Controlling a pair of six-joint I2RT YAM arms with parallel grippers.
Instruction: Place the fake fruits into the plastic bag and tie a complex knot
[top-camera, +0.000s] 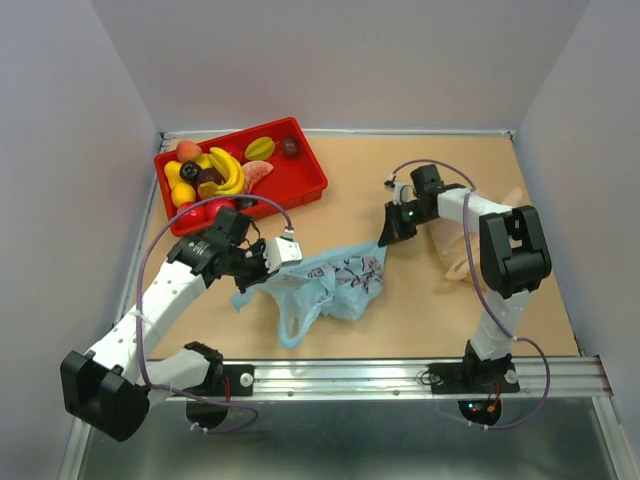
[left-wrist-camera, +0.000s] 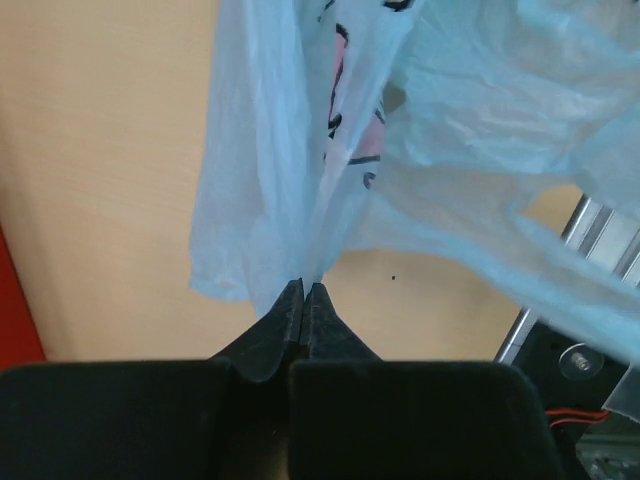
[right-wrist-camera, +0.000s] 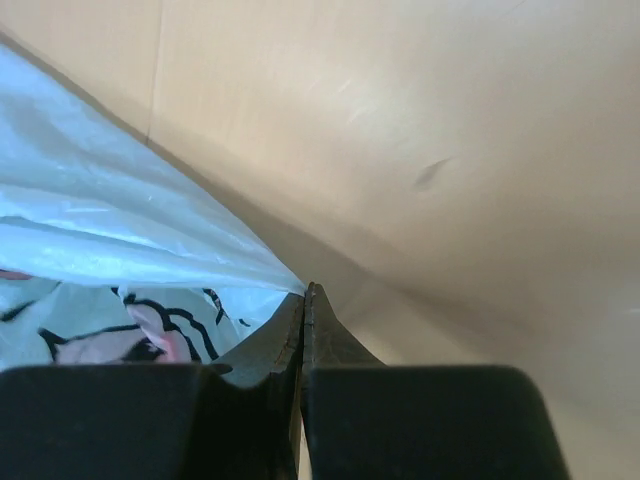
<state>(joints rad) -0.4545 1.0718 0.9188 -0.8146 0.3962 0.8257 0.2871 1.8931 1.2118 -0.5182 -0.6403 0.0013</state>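
The light-blue plastic bag (top-camera: 330, 282) with dark floral print is stretched between my two grippers over the table's middle; a handle loop hangs toward the near edge. My left gripper (top-camera: 262, 272) is shut on the bag's left edge; in the left wrist view (left-wrist-camera: 304, 288) the film (left-wrist-camera: 300, 180) rises from the closed tips. My right gripper (top-camera: 384, 240) is shut on the bag's right edge, seen in the right wrist view (right-wrist-camera: 306, 290) with the film (right-wrist-camera: 120, 240) running left. The fake fruits (top-camera: 222, 175) lie in the red tray (top-camera: 300, 178) at the back left. No knot shows.
A pale orange-beige bag (top-camera: 462, 255) lies partly hidden behind the right arm. Grey walls enclose the table on three sides. A metal rail (top-camera: 400, 375) runs along the near edge.
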